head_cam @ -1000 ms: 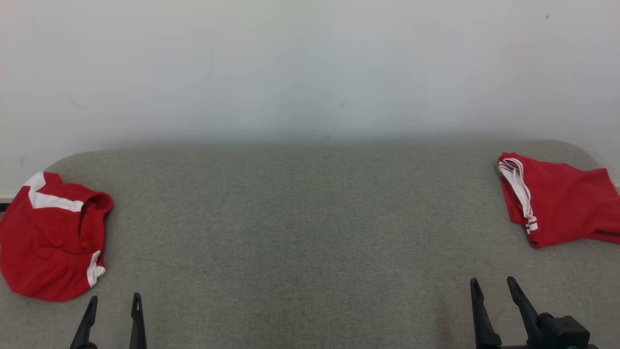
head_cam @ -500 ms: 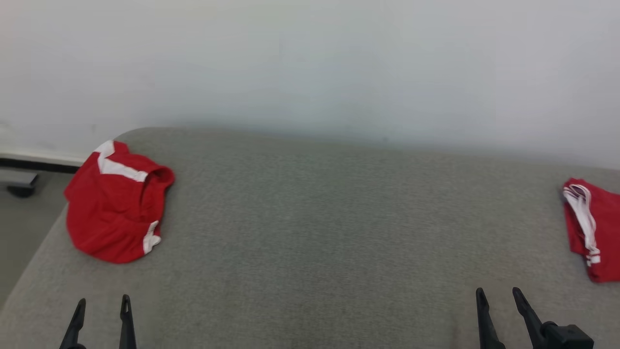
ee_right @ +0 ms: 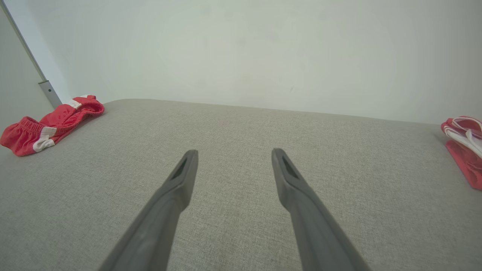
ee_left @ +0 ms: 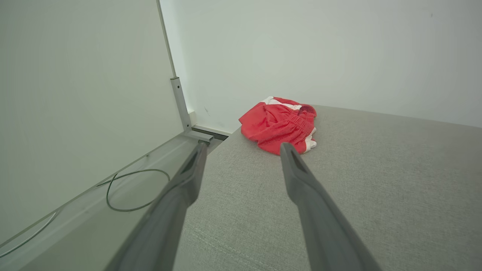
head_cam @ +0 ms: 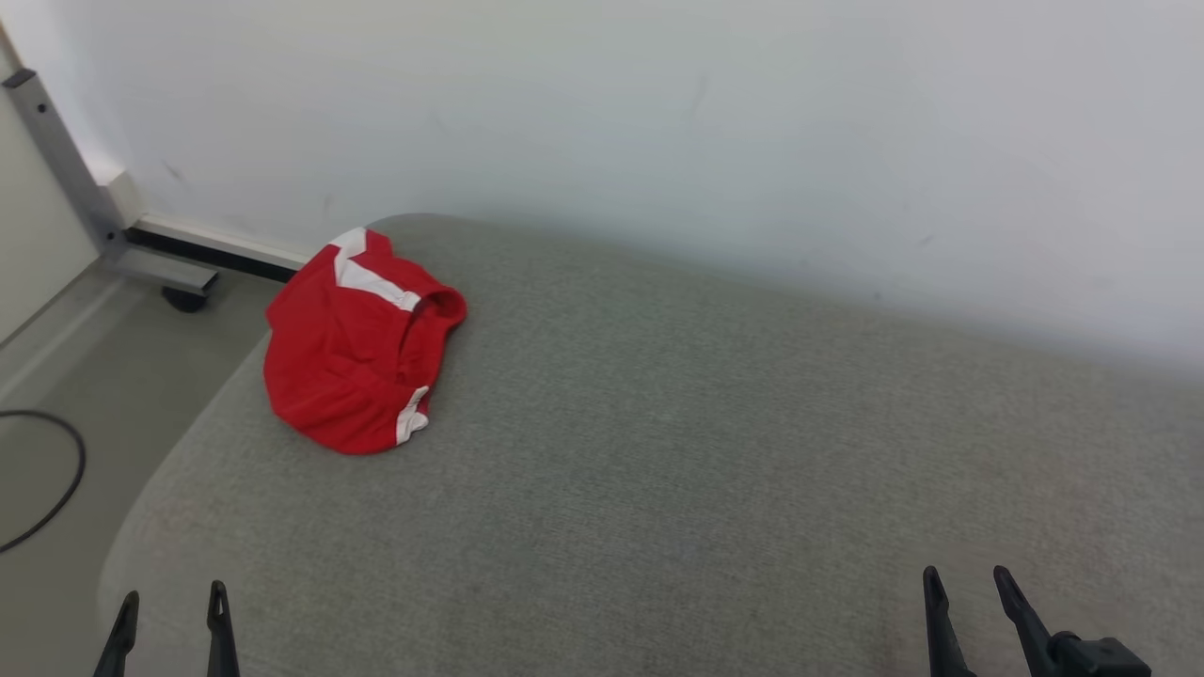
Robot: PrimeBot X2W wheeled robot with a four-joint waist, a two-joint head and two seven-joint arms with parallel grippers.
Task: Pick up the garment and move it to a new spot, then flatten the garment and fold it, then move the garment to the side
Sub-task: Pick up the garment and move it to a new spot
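1. Saw left gripper at lower left of head view, fingers spread, nothing between them, over the near left corner of the worktop.
2. Saw right gripper at lower right, fingers parted the same way, empty, above bare grey fabric.
3. Confirmed both in the wrist views: clear gap between each pair of fingers, no cloth pinched.
4. Found garment, red shorts with white trim, crumpled in a heap at the far left corner of the worktop, right at its left edge. Well apart from both grippers. Sat ahead of the left gripper's fingers in left wrist view.
5. Spotted second red garment with white stripes at the far right end of the worktop in right wrist view, well apart from the first.
6. Noted floor left of the worktop, with a dark cable looped on it.
7. Noted grey metal post beyond, its foot on the floor near the corner.
8. Logged plain pale wall behind the worktop.
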